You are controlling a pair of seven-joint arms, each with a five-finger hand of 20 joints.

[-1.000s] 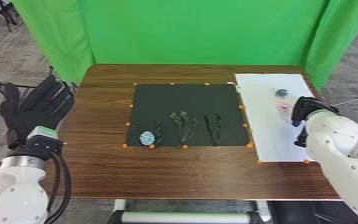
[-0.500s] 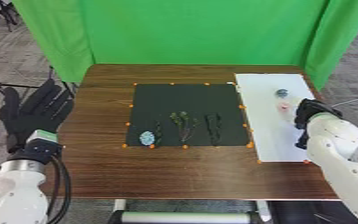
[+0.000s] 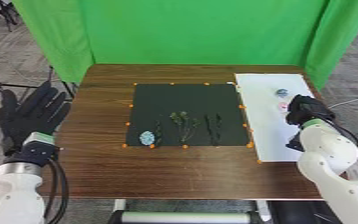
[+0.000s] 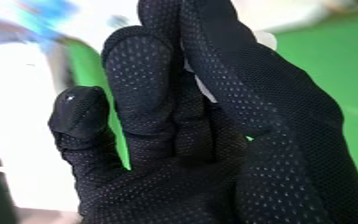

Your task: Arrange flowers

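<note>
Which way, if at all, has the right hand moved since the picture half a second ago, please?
Yes, the right hand has shifted slightly left, now lying farther in over the right side of the white sheet.

right hand [image 3: 309, 109] at white sheet [image 3: 267, 132] | pink bloom [image 3: 283, 106] beside that hand | blue bloom [image 3: 147, 138] on black mat [image 3: 168, 100]

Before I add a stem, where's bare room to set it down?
The far half of the black mat, beyond the green sprigs; wood between mat and the table's near edge; the wood strip left of the mat. Crowded: the mat's near half, and the white sheet's right side, where the right hand is beside the pink flower.
</note>
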